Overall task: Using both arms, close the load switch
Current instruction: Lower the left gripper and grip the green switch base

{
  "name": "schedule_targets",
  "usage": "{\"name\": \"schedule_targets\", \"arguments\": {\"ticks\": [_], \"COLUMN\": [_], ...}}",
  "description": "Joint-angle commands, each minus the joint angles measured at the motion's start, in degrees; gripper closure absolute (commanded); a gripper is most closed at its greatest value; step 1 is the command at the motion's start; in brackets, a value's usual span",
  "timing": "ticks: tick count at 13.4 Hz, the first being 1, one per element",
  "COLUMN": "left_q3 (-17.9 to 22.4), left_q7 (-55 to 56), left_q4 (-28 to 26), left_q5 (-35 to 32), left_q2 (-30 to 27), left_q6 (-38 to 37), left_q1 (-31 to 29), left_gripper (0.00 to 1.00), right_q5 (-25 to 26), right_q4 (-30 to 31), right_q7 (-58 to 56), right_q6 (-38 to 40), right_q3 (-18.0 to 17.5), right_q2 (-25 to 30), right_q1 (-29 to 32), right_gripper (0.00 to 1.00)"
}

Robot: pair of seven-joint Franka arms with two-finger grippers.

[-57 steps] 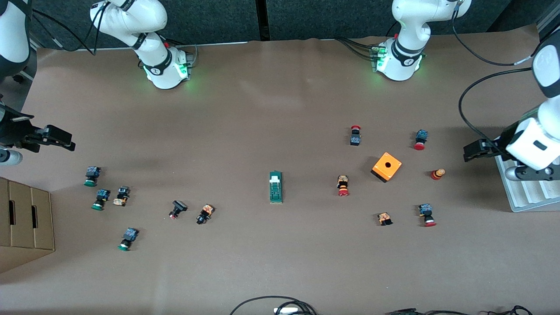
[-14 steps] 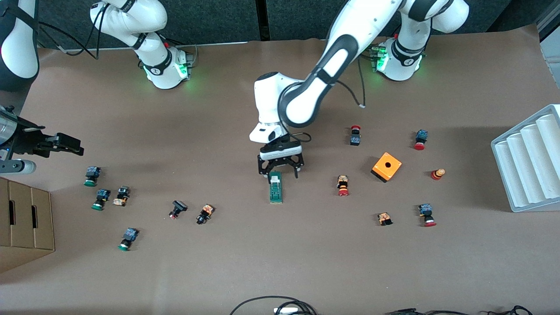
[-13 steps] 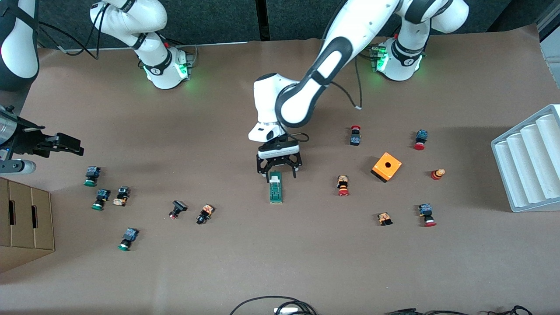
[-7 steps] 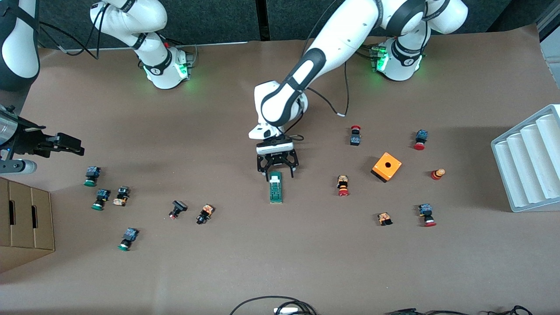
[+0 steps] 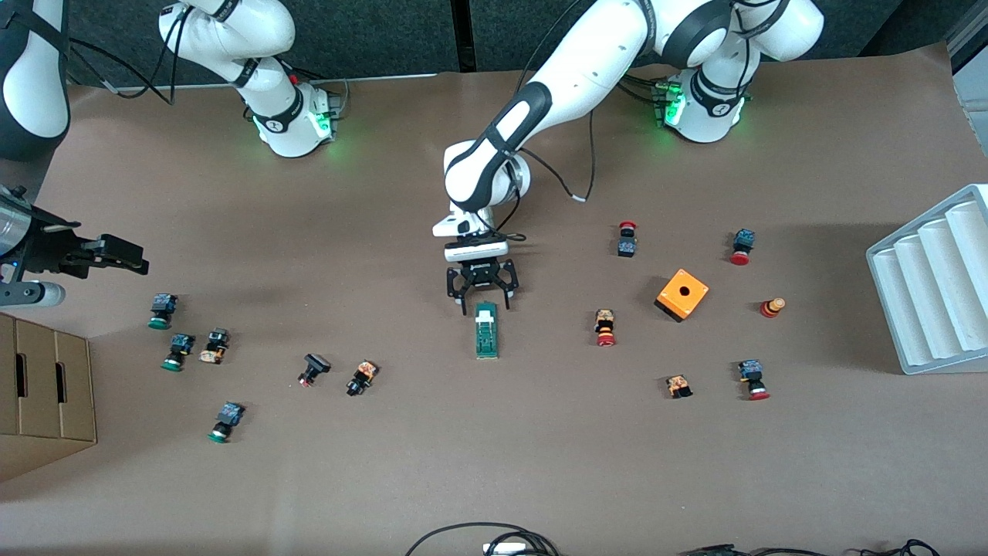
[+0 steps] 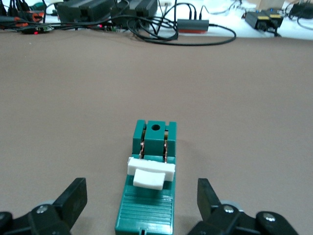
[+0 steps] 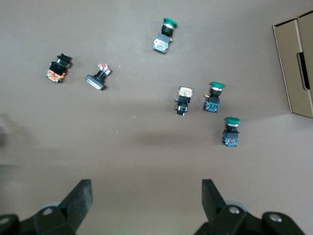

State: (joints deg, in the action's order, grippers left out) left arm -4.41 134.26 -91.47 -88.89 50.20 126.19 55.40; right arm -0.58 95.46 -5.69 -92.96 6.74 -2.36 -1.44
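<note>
The load switch (image 5: pixel 486 330) is a narrow green block lying flat mid-table, its white sliding piece (image 6: pixel 150 173) near the end farther from the front camera. My left gripper (image 5: pixel 485 306) hangs low at that end and is open. In the left wrist view its fingers (image 6: pixel 73 198) stand wide on either side of the green body (image 6: pixel 146 210), clear of it, with the left gripper (image 6: pixel 142 198) centred on the block. My right gripper (image 5: pixel 131 261) waits open in the air at the right arm's end of the table. The right gripper (image 7: pixel 146 193) holds nothing.
An orange cube with a hole (image 5: pixel 682 294) and red-capped push-buttons (image 5: pixel 606 327) lie toward the left arm's end, beside a white ribbed tray (image 5: pixel 934 278). Green-capped push-buttons (image 5: pixel 176 351) and a cardboard box (image 5: pixel 46 386) sit at the right arm's end. Cables (image 5: pixel 486 540) lie at the front edge.
The left arm swung in from its table end to the switch. In the last second its gripper sank lower and drew slightly back from the front camera. The right arm stayed still.
</note>
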Motion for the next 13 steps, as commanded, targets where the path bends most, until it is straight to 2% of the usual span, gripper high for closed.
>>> {"name": "schedule_targets", "arguments": {"ticks": [1,6,9,13], "left_q3": [0.55,0.46,0.46,0.72], "left_q7": [2.76,6.18,6.45,6.80], "left_q4": [1.73,2.08,4.19,4.46], "left_q5": [-2.70,-2.78,-2.96,-3.05], "left_q2": [2.09,3.05,4.55,6.04], "left_q6": [-3.57,-4.11,-4.81,-6.48], "left_q1": [1.20,2.07,2.25,3.65], "left_gripper": [0.01,0.01,0.02,0.11], "right_q5": [-1.36,-1.36,-1.36,-1.36], "right_q4": [-1.33,-1.33,-1.24,-0.98], "right_q7": [-0.55,-1.77,-4.50,-4.59], "right_q6": [0.85,2.43,2.52,2.52], "right_q3": [0.12,0.21,0.99,1.26], "right_q2": [-0.45,-0.37,-0.54,-0.72], "right_q1": [-0.06,0.56,0.65,0.65], "right_gripper": [0.00,0.00,0.00,0.00]}}
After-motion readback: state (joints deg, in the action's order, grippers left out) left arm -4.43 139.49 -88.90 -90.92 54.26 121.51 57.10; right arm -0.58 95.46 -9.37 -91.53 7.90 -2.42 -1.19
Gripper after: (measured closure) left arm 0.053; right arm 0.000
